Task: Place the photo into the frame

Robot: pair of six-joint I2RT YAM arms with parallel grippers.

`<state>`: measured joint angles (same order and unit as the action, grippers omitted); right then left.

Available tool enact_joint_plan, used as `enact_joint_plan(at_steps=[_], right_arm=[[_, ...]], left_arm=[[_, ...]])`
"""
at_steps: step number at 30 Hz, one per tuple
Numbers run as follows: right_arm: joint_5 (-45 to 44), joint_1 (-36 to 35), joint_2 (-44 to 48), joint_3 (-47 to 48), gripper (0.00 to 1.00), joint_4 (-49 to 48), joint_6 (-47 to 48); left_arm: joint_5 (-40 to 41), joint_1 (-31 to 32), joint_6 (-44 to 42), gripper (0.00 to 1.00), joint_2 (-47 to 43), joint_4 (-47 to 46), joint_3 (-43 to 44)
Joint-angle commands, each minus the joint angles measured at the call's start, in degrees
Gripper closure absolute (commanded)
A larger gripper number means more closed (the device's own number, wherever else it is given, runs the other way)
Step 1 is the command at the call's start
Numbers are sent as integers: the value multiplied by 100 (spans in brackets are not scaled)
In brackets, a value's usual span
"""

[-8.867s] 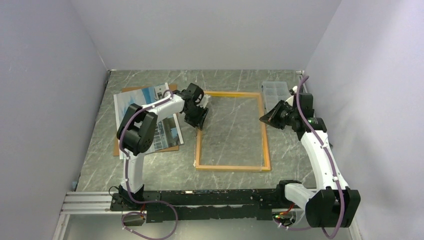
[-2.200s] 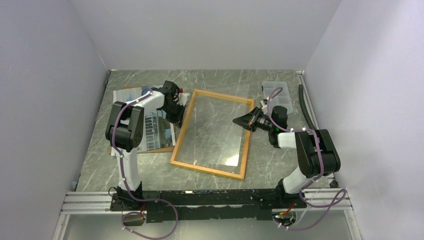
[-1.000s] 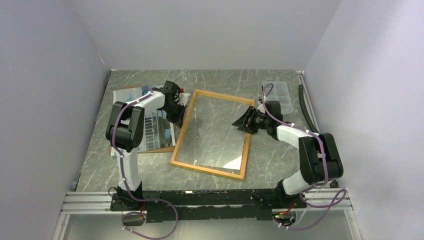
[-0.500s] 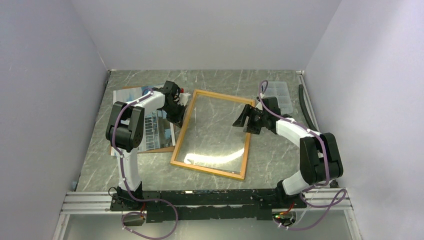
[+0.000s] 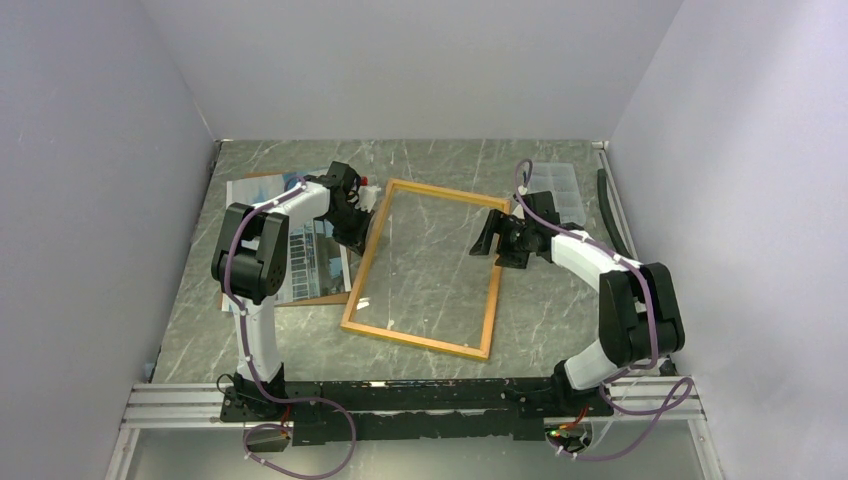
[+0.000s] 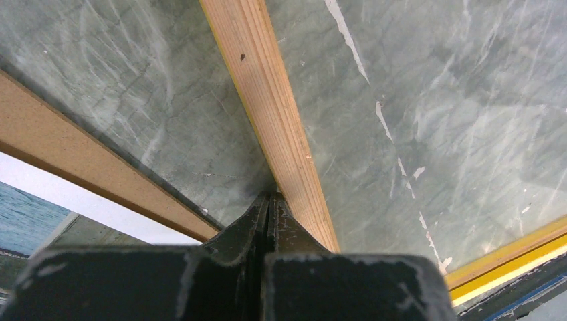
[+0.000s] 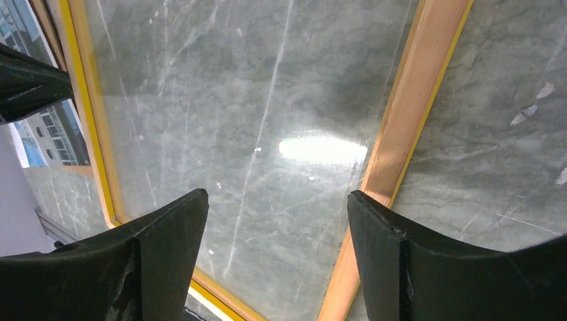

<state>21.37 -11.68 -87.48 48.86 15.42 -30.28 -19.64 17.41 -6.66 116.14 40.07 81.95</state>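
Frame [image 5: 415, 340]: it lies askew on the table [image 5: 310, 345]. Its rails are wood-brown with a yellow edge, and we see the marble straight through its clear pane.
Photo [image 5: 318, 255]: just beside the frame and outside it, picture side up on a brown board [image 5: 335, 297].
Left tool [image 6: 269, 200]: clenched with nothing between its fingers, the tips touching the outer side of the frame's rail nearest the photo.
Right tool [image 7: 275, 199]: released and spread wide above the frame's opposite rail, grasping nothing.
Box [image 5: 565, 190]: clear plastic, near the frame's far corner, partly behind the right arm. We cannot tell its contents.
Right wrist and top external views: a bright glare on the pane.
Left wrist view only: wood grain on the rail.
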Motion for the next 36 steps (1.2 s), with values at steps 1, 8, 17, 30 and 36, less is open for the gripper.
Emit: enact_joint_plan(at_steps=[1, 8, 17, 30, 36], right_arm=[[-227, -24, -56, 296, 20, 95, 202], [-434, -14, -18, 399, 20, 198, 176], [-899, 5, 272, 409, 22, 371, 86], [-1266, 245, -121, 281, 24, 364, 240], [-953, 311, -505, 543, 30, 328, 276]], left_arm=[[49, 56, -99, 97, -47, -118, -122], [48, 52, -98, 97, -65, -116, -140], [-61, 60, -25, 97, -82, -123, -159], [-121, 409, 50, 97, -194, -241, -487], [-194, 449, 65, 97, -388, -190, -584]])
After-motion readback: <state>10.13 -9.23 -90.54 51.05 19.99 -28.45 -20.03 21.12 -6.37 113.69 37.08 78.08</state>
